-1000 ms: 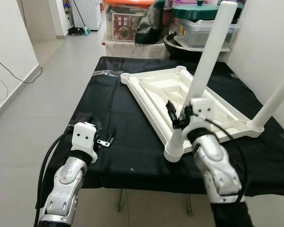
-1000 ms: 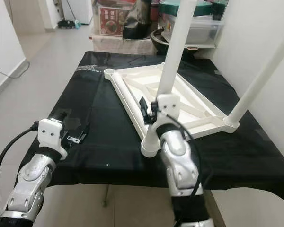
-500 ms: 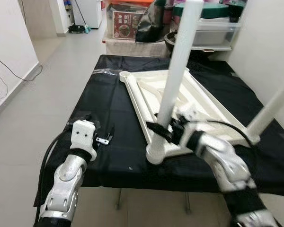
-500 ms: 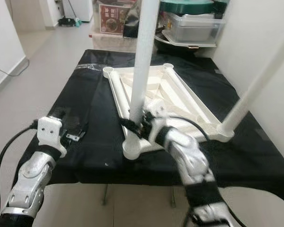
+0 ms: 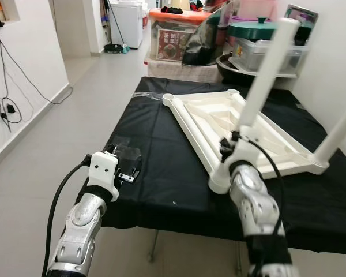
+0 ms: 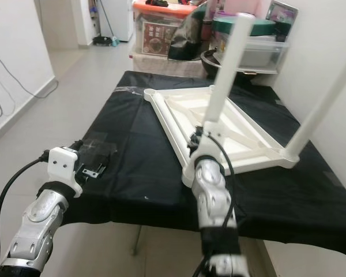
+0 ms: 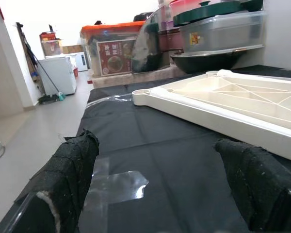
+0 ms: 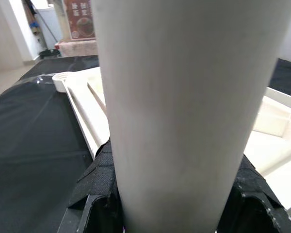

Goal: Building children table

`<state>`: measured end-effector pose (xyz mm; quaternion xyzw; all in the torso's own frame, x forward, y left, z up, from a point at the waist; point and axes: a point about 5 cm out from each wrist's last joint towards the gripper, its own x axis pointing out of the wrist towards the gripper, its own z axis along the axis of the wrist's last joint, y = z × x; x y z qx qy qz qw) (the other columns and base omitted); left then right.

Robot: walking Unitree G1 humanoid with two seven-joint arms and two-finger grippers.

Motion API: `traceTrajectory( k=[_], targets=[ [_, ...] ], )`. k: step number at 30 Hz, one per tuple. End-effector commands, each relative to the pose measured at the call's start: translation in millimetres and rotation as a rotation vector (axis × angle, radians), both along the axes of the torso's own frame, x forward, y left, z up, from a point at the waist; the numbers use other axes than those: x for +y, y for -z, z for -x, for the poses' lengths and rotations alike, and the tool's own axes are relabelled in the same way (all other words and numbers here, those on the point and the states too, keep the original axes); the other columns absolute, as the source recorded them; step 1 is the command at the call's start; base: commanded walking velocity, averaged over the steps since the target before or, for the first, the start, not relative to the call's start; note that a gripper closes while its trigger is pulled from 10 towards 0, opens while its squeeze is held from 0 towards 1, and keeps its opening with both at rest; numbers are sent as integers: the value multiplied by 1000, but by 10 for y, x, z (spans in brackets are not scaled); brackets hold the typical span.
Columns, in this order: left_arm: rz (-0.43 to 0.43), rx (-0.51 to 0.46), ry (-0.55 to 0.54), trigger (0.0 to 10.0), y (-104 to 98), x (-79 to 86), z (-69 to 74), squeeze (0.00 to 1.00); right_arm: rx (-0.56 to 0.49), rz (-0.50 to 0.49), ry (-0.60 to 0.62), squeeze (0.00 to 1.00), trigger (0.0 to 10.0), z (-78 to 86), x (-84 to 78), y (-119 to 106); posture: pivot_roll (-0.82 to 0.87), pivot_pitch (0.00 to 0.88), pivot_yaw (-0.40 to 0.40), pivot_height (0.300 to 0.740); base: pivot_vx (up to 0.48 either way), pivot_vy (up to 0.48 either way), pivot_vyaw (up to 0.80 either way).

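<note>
The right end effector clasps a white table leg above the upturned tabletop.

The right gripper is clamped around a white leg, seemingly firmly. The left gripper rests low, fingers spread.

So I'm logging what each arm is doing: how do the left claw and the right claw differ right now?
The right claw is shut on the white table leg standing in the near corner of the upturned tabletop; the left claw is open and holds nothing. The right claw sits over the tabletop, while the left claw rests low near the edge of the black cloth, by a clear tape patch. Both have black fingers.
</note>
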<state>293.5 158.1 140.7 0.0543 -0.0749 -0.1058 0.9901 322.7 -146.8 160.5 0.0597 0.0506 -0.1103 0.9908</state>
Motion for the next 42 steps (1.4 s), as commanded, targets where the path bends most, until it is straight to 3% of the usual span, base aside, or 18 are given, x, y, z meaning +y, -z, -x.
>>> traceTrajectory(
  k=[1,2,3,6,7,17,19,20,21,22,28,33,34,35,36,37,39,42],
  targets=[
    [-11,14,21,10000,21,-32,-8,0,55,-9,-110,529,10000,60,48,158,137,0,-65,740,0,0,0],
    [-11,14,21,10000,21,-32,-8,0,55,-9,-110,529,10000,60,48,158,137,0,-65,740,0,0,0],
    [-15,21,18,10000,43,-26,-10,0,-3,19,-120,1000,10000,-18,-10,60,135,0,-68,740,0,0,0],
    [-11,16,17,10000,22,-29,-25,0,-32,34,-178,1000,10000,-137,-63,-64,135,0,-75,740,0,0,0],
    [-10,13,17,10000,13,-30,-30,0,-49,36,-247,0,10000,-185,-61,-132,129,0,-77,740,0,0,0],
    [0,9,19,10000,24,-75,-28,0,-271,96,-905,0,10000,-20,-29,-572,144,0,-95,740,0,0,0],
    [0,9,19,10000,24,-75,-28,0,-271,96,-905,0,10000,-20,-29,-572,144,0,-95,740,0,0,0],
    [-10,17,17,10000,55,-45,-15,0,-232,106,-1024,0,5451,14,41,-423,144,0,-97,740,0,0,0],
    [-10,17,17,10000,55,-45,-15,0,-232,106,-1024,0,5451,14,41,-423,144,0,-97,740,0,0,0],
    [-13,20,14,10000,64,-36,-17,0,-209,94,-1047,0,0,11,86,-335,144,0,-99,740,0,0,0],
    [-11,14,14,10000,38,-35,-39,0,-185,59,-1086,0,0,13,160,-232,149,0,-103,740,0,0,0],
    [-14,12,15,10000,33,-29,-53,0,-148,43,-1022,0,0,-33,185,-150,144,0,-97,740,0,0,0],
    [-18,19,19,10000,53,-44,-48,0,-47,11,-700,0,0,-203,31,-33,134,0,-92,740,0,0,0],
    [-18,19,19,10000,53,-44,-48,0,-47,11,-700,0,0,-203,31,-33,134,0,-92,740,0,0,0],
    [-19,24,25,10000,62,-61,-35,0,56,-19,-336,0,0,-249,-155,119,136,0,-91,740,0,0,0],
    [-19,24,25,10000,62,-61,-35,0,56,-19,-336,0,0,-249,-155,119,136,0,-91,740,0,0,0],
    [-28,40,28,10000,100,-69,-27,0,202,-57,108,0,0,-38,-287,363,136,0,-82,740,0,0,0],
    [-29,42,28,10000,104,-68,-30,0,211,-58,164,0,0,43,-285,383,136,0,-82,740,0,0,0]
  ],
)
